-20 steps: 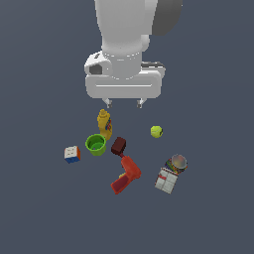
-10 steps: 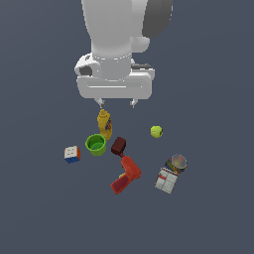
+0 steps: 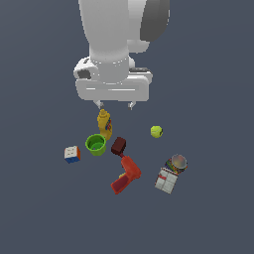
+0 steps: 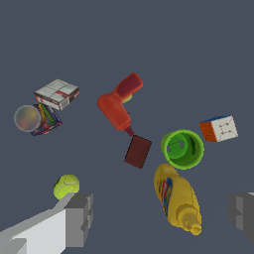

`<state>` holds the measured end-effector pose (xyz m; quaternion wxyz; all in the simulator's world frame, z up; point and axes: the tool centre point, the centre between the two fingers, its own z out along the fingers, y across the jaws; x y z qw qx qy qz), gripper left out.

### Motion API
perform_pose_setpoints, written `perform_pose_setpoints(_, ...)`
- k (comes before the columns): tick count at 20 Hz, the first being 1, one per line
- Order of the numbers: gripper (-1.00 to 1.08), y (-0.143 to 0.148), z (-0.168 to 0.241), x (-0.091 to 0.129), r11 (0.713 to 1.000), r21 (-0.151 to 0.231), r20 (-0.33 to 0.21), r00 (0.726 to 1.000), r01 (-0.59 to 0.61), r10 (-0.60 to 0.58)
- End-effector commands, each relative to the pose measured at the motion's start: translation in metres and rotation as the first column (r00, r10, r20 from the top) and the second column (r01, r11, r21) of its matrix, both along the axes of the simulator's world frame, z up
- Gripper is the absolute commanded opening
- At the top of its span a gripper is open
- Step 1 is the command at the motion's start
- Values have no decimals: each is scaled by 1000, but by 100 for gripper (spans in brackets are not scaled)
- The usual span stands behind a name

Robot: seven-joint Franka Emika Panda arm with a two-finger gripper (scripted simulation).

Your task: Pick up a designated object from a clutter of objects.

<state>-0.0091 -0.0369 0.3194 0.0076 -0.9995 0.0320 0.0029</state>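
Observation:
The designated object, a small dark maroon block (image 3: 118,146) (image 4: 137,151), lies on the floor between the green cup (image 3: 95,144) (image 4: 182,149) and the red drill (image 3: 126,174) (image 4: 119,104). My gripper (image 3: 115,105) (image 4: 161,218) hangs open high above the clutter of objects, over the upright yellow bottle (image 3: 104,124) (image 4: 177,198). Nothing is between its fingers (image 4: 79,218). The block lies apart from the fingers, lower in the exterior view.
A multicoloured cube (image 3: 72,154) (image 4: 219,128) sits at the exterior view's left. A yellow-green ball (image 3: 157,131) (image 4: 66,186), a round can (image 3: 177,162) (image 4: 33,119) and a white box (image 3: 166,181) (image 4: 57,93) lie at the exterior view's right.
The arm has shifted toward the exterior view's left and slightly down. The gripper stays open, and the objects have not moved.

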Motion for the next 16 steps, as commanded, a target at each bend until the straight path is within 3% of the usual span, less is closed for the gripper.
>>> perform_pose_setpoints(1, 100, 0, -9, 1, 1000, 0, -1, 1000, 12, -12)
perform_pose_setpoints(8, 100, 0, -53, 7, 997, 0, -1, 997, 72, -72)
perform_pose_setpoints(16, 100, -1, -131, 5, 983, -3, 0, 983, 183, -183)
